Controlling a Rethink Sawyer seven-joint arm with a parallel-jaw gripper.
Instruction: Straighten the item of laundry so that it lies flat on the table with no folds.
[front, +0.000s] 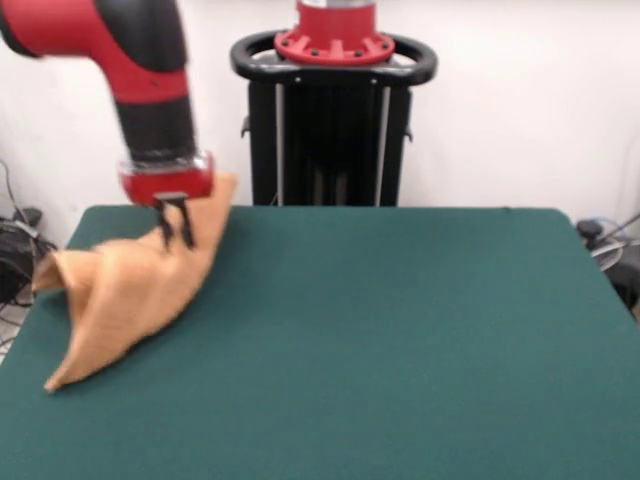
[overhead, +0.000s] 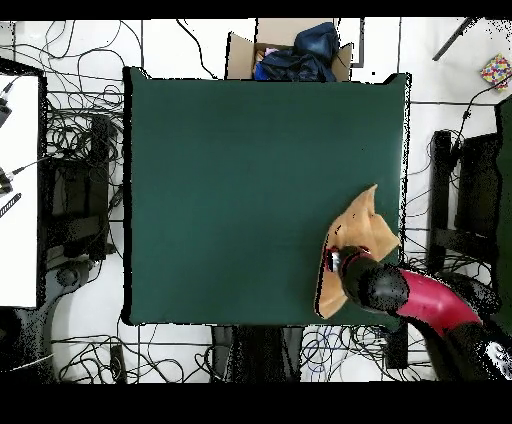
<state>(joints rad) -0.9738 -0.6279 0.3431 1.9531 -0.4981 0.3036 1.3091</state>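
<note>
Pinching a raised fold of the towel, the gripper has its fingers closed on the cloth near the table corner. Pulling further outward could, likely, drag the crumpled towel over the edge.

A big table is seen, covered all over with dark green cloth. One thing is found lying on it: a small light-orange towel. The towel is bunched up and folded near one corner of the table, with one end lifted. Part of the towel may be hanging past the table's edge.
</note>
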